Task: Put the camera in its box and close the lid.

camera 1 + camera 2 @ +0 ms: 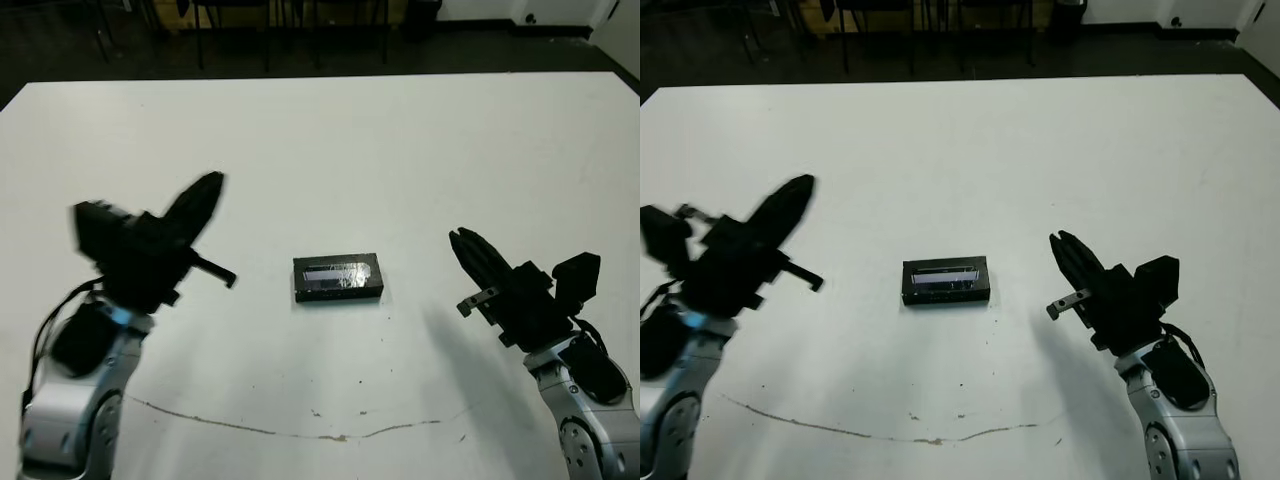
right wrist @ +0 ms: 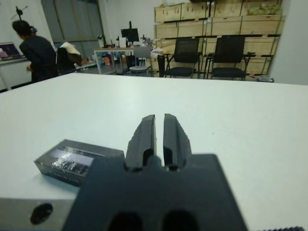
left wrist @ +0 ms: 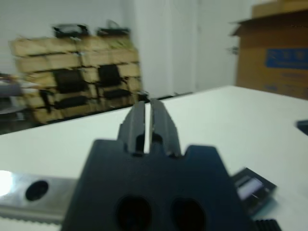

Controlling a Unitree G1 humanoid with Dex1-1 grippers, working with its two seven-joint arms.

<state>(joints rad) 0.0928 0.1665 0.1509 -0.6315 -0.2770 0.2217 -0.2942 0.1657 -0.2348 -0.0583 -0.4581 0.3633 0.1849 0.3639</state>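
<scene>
Both claws sit nearest our head camera, raised off the white bench (image 1: 400, 150) and holding nothing. We find our left claw (image 1: 205, 200) with its fingers drawn narrow, nearly touching, as its wrist view confirms. Our right claw (image 1: 470, 250) is likewise pinched almost together and empty.

Between them, well apart from either, rests one black rectangular unit: the lid (image 1: 337, 271), glossy window strip uppermost, apparently seated on the box (image 1: 338, 292). We cannot see the camera; we judge it is inside, though the frames do not prove this. The task looks finished or nearly so.

Risks noted: the lid may be merely resting rather than pressed home, and a careless sweep of either arm could knock the closed box across the bench. A faint crack or scratch line (image 1: 250, 428) marks the near bench surface.
</scene>
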